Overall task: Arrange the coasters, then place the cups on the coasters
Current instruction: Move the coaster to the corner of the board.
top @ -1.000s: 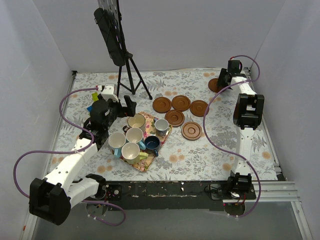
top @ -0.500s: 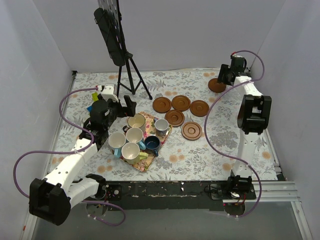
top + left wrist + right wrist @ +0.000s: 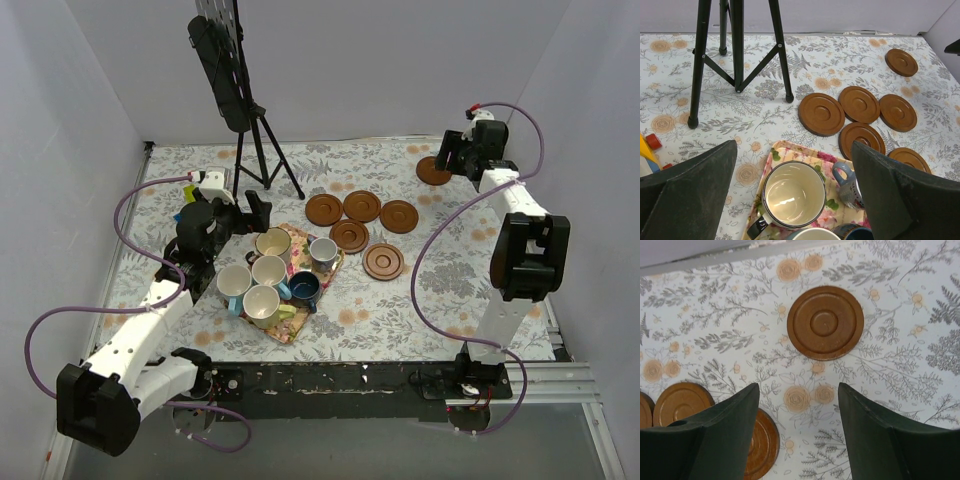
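Jaws of the right gripper [image 3: 799, 390] stand apart and empty. Since a second ago its arm has swung outward, and the lone round reddish-brown wooden coaster [image 3: 825, 322] lies flat on the floral tablecloth [image 3: 900, 375] just ahead of the fingertips. Five more brown coasters [image 3: 361, 206] cluster in front and to its left. The left gripper [image 3: 794, 150], spread wide and holding nothing, has barely shifted. It hovers over the cream ceramic cup [image 3: 794, 194] on the floral cloth mat [image 3: 827, 159], with the black tripod [image 3: 735, 50] standing beyond.

matt wooden coasters [image 3: 825, 323], glossy ceramic cups [image 3: 794, 195]
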Tool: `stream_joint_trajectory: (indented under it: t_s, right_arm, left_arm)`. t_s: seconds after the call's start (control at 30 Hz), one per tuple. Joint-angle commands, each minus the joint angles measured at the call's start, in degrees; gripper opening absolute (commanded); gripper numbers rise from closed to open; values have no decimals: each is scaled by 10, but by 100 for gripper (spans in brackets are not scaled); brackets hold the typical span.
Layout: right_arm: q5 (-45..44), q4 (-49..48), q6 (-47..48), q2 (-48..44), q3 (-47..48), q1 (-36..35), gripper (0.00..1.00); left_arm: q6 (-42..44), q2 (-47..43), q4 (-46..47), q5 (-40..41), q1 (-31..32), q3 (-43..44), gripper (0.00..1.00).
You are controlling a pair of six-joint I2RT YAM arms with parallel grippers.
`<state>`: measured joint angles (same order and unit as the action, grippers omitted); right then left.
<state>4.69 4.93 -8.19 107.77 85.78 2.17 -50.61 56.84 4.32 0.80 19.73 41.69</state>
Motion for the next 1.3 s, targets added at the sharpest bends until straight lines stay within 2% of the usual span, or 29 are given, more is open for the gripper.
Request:
stream_joint_trajectory:
  t_s: [0.0, 0.33, 0.43, 0.7, 0.87, 1.27]
  right_arm:
    - [4, 10, 12, 0, 6, 0, 71]
    - [-43, 83, 13, 154, 181, 0, 70]
    - [-86, 97, 12, 193, 227, 1, 70]
    - [-90, 128, 20, 295, 340, 2, 70]
    - [-125, 136, 2, 324, 360, 3, 68]
    - [-143, 147, 10, 345, 360, 5, 64]
  left_arm:
    - [-5, -15, 0, -7, 3, 1, 98]
    - [-2, -15, -4, 12, 3, 3, 98]
    - [-1, -6, -5, 13, 3, 6, 98]
    - [3, 4, -9, 18, 3, 9, 98]
    - [7, 6, -10, 20, 3, 11, 98]
    - [4, 7, -11, 12, 3, 13, 98]
